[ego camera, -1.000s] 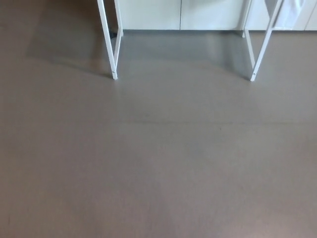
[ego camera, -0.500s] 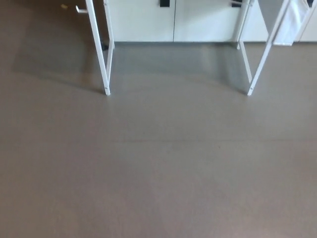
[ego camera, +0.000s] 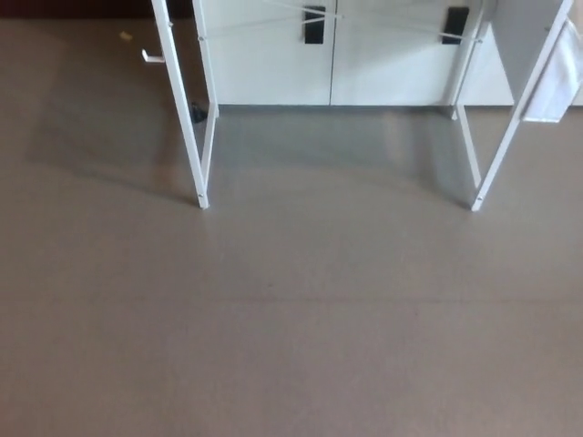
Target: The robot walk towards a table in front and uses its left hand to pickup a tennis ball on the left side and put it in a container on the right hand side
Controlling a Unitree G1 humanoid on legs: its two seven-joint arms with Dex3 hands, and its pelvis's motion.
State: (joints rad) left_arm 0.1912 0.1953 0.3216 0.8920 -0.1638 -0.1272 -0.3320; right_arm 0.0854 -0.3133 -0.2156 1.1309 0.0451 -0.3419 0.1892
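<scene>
Grey-brown floor [ego camera: 291, 346] fills most of the view. At the top stand two white legs of the counter [ego camera: 185, 118], with white cabinets [ego camera: 264, 68] behind them. The tennis ball, the container, the left hand and the right hand do not show, so the fingers cannot be judged.

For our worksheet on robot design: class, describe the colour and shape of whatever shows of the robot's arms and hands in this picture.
Neither arm nor hand shows here, so nothing can be described. Visible are only grey floor, white table legs and a white cabinet with black handles.
</scene>
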